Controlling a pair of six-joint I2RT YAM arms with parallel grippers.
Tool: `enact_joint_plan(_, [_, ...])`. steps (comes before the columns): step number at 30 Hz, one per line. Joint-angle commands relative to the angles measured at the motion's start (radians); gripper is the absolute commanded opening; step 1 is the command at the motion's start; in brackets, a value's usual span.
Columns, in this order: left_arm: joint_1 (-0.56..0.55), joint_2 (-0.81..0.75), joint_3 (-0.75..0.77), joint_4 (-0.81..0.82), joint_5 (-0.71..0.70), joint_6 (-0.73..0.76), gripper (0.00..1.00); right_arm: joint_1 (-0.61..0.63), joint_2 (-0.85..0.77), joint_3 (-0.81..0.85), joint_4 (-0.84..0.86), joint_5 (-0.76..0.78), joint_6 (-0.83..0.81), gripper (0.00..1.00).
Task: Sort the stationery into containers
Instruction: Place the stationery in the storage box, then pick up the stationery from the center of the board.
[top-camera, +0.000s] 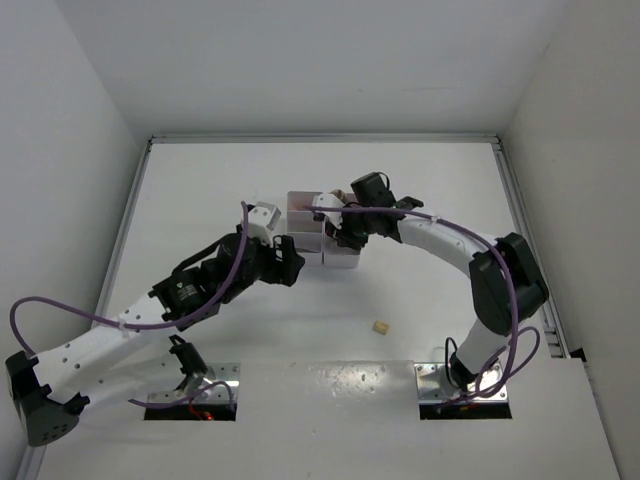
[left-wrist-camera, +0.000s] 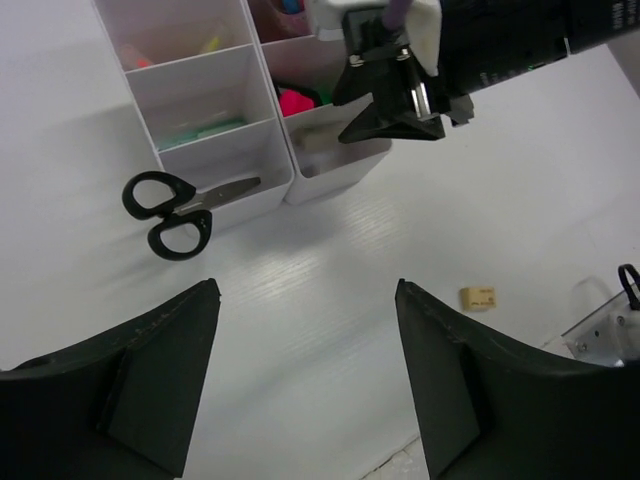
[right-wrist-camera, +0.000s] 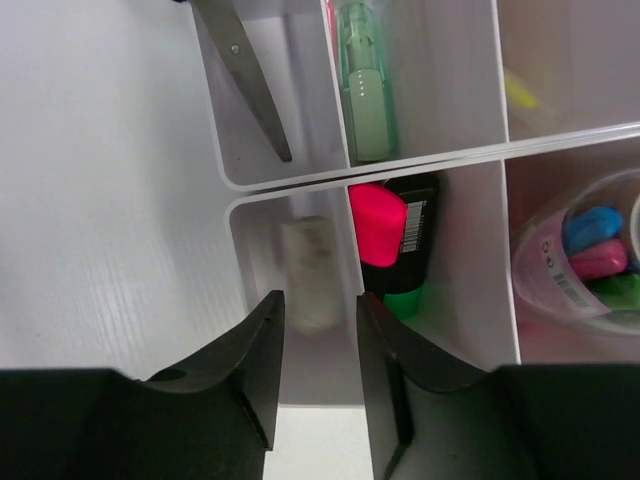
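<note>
The left gripper (left-wrist-camera: 305, 385) is held wide open and empty above the bare tabletop (left-wrist-camera: 330, 250), just in front of the tray (left-wrist-camera: 250, 155), which is set at the middle of the tabletop. A pair of scissors (left-wrist-camera: 170, 210) is lodged in the tray's near left corner compartment, blades inside, handles hanging over the rim. The right gripper (right-wrist-camera: 320, 345) is poised over the neighbouring compartment, jaws narrowly parted. A pale, blurred piece (right-wrist-camera: 308, 275) is seen just below them, apparently free of the grip, so a drop-off is judged to be in hand. One eraser (top-camera: 380, 327) is left lying towards the near edge, right of centre. A low, narrow pinch is called for next.
</note>
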Motion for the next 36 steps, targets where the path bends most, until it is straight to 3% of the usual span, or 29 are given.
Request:
enact_joint_plan(1, [-0.001,0.002,0.011,0.032,0.055,0.011,0.75,0.006,0.000,0.044,0.040,-0.005,-0.009,0.36])
enact_joint_plan(8, [-0.026,0.002,0.020,0.032,0.074,0.002,0.56,0.006,-0.030,0.035,0.020,-0.031,0.001,0.37])
enact_joint_plan(9, [-0.026,-0.007,0.020,0.032,0.074,0.002,0.55,0.006,-0.046,0.035,-0.001,-0.040,0.010,0.33])
enact_joint_plan(11, [-0.026,-0.017,0.040,0.023,0.074,0.002,0.48,-0.004,-0.088,0.035,-0.029,-0.072,0.043,0.15])
enact_joint_plan(14, [-0.026,-0.047,0.068,-0.031,0.022,0.002,0.35,-0.014,-0.196,0.009,-0.137,-0.083,0.053,0.04])
enact_joint_plan(15, [-0.026,-0.056,0.068,-0.044,-0.003,-0.007,0.21,-0.014,-0.226,-0.009,-0.171,-0.092,0.036,0.04])
enact_joint_plan(17, [-0.026,-0.088,0.077,-0.091,-0.100,-0.018,0.05,-0.014,-0.312,-0.081,-0.271,-0.092,-0.001,0.08])
enact_joint_plan(19, [-0.017,-0.097,0.077,-0.132,-0.177,-0.051,0.01,0.000,-0.357,-0.143,-0.335,-0.052,-0.001,0.20])
enact_joint_plan(20, [-0.017,-0.109,0.077,-0.144,-0.240,-0.073,0.07,0.000,-0.384,-0.207,-0.336,-0.034,0.022,0.31])
enact_joint_plan(21, [-0.017,-0.110,0.077,-0.153,-0.262,-0.082,0.39,0.000,-0.385,-0.233,-0.354,-0.034,0.039,0.38])
enact_joint_plan(22, [-0.017,-0.110,0.077,-0.154,-0.279,-0.091,0.55,0.000,-0.385,-0.258,-0.365,-0.017,0.054,0.42])
enact_joint_plan(25, [-0.017,-0.070,0.077,-0.166,-0.288,-0.101,0.76,0.009,-0.353,-0.325,-0.398,0.018,0.099,0.50])
enact_joint_plan(36, [-0.017,-0.030,0.077,-0.175,-0.268,-0.101,0.79,0.072,-0.250,-0.359,-0.409,0.003,0.155,0.59])
